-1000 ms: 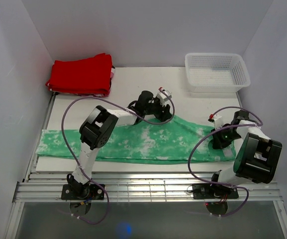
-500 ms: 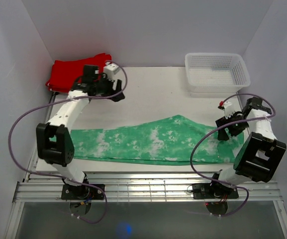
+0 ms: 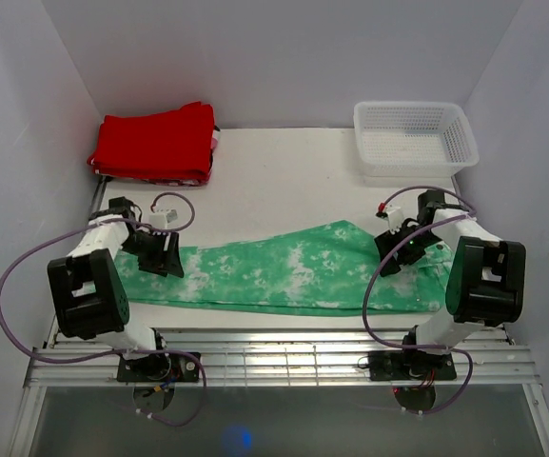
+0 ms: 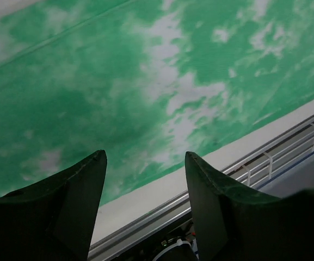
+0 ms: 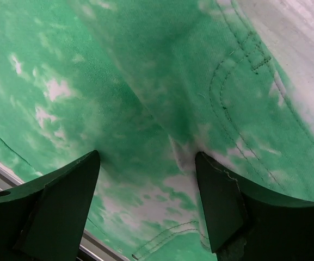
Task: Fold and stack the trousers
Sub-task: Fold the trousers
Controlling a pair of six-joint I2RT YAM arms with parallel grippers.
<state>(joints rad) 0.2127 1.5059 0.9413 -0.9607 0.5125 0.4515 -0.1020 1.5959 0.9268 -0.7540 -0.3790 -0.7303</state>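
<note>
**Change since the earlier frames**
- 1 second ago the left gripper (image 3: 158, 253) was at the far edge of the trousers (image 3: 293, 271) near the middle of the worktop (image 3: 284, 176). Half a second ago it was at the far left corner, beside the red folded garment (image 3: 155, 143). It is now low over the left end of the trousers, close to the worktop's left edge.
- The right gripper (image 3: 398, 249) has moved inward from the right end of the trousers and now sits over the fabric just right of its raised peak.
- The left end of the trousers has drawn in from the left edge. The band is shorter than it was 1 second ago.

**Claws**
- Left gripper (image 4: 144, 163): released. Its 2 fingers (image 4: 75, 201) stand apart above the fabric with nothing between them.
- Right gripper (image 5: 148, 160): released. Its fingers (image 5: 64, 201) are spread over the cloth and grasp nothing.

**Trousers**
- They lie flat as 1 long band along the near edge of the worktop, running from the left side to the right side.
- The far edge rises to a single peak right of centre, and the near edge runs almost straight.
- The cloth (image 4: 146, 70) is bright green with mottled white blotches.
- The right wrist view shows curved pocket stitching and a seam at the right end (image 5: 146, 81), with a slight crease between the fingers.

**Other items**
- The white basket (image 3: 464, 143) stands at the far right corner, well apart from the trousers.
</note>
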